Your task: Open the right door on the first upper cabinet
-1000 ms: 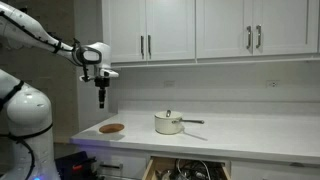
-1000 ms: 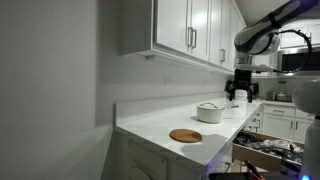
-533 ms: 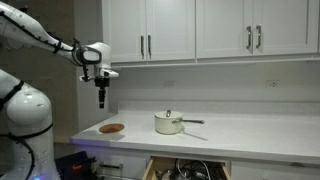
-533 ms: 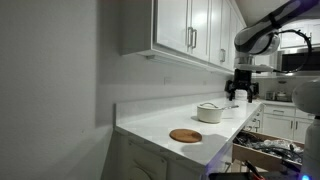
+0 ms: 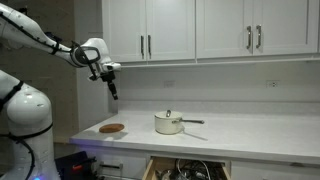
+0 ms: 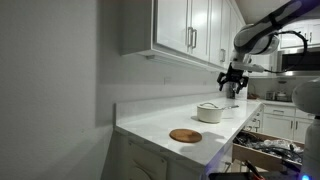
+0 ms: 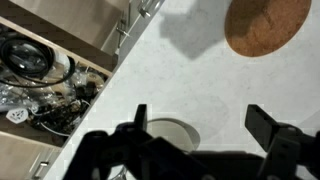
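The claw point(image 5: 113, 88) is hanging tilted in open air, fingers point(image 7: 262, 125) standing wide apart and holding nothing, with the bottom edge of the first upper cabinet point(image 5: 125, 30) running close above it and the countertop point(image 5: 250, 130) lying well below. The right door point(image 5: 172, 28) is sitting shut and upright above the claw, on the side of the saucepan point(image 5: 168, 124), its bar handle point(image 5: 150, 45) running vertically low beside the centre seam. A cork mat point(image 5: 112, 128) is lying on the countertop below the claw, an open drawer point(image 5: 150, 167) projecting under the counter edge.
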Tool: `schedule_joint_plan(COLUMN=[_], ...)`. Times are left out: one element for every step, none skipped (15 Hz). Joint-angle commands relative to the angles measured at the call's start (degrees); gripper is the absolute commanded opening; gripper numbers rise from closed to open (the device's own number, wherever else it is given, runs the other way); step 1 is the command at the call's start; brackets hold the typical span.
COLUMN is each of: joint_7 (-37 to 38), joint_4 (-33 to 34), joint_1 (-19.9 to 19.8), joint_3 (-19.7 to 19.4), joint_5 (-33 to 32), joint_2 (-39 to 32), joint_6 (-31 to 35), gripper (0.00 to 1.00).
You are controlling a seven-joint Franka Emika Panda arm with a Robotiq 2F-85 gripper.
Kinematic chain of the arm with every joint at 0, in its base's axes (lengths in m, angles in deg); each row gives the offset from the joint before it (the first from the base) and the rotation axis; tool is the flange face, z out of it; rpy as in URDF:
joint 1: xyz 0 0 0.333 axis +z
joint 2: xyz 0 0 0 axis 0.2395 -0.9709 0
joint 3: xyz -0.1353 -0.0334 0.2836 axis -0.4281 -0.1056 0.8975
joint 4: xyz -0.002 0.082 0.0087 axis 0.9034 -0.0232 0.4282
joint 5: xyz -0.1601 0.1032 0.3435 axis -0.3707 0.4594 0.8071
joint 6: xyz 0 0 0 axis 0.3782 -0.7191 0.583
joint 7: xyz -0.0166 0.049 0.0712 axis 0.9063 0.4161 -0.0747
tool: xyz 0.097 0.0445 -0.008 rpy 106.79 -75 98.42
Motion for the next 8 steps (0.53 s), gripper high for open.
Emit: schedule_joint_plan(joint_7=[-1.2, -2.0, -2.6, -3.9, -5.4, -7.9, -11.2, -14.4], joint_4=[-0.5, -0.6, -0.8, -0.7, -0.8, -0.8, -0.8, -0.7], joint_1=[-1.2, -1.1, -1.0, -0.7, -0.5, 0.3, 1.5, 2.4], joint_3=[0.8, 0.3, -0.1, -0.8, -1.5, -2.7, -4.6, -6.4], joint_5=[-3.0, -4.0, -4.8, -5.4, -6.0, -6.5, -6.4, -6.1], joint_2=[2.2, 3.1, 4.0, 4.9, 6.0, 7.4, 8.9, 10.2], joint_6=[5.7, 6.7, 7.6, 8.1, 8.2, 7.1, 5.8, 5.4], gripper=[1.00, 1.00, 1.00, 1.00, 1.00, 1.00, 1.00, 1.00])
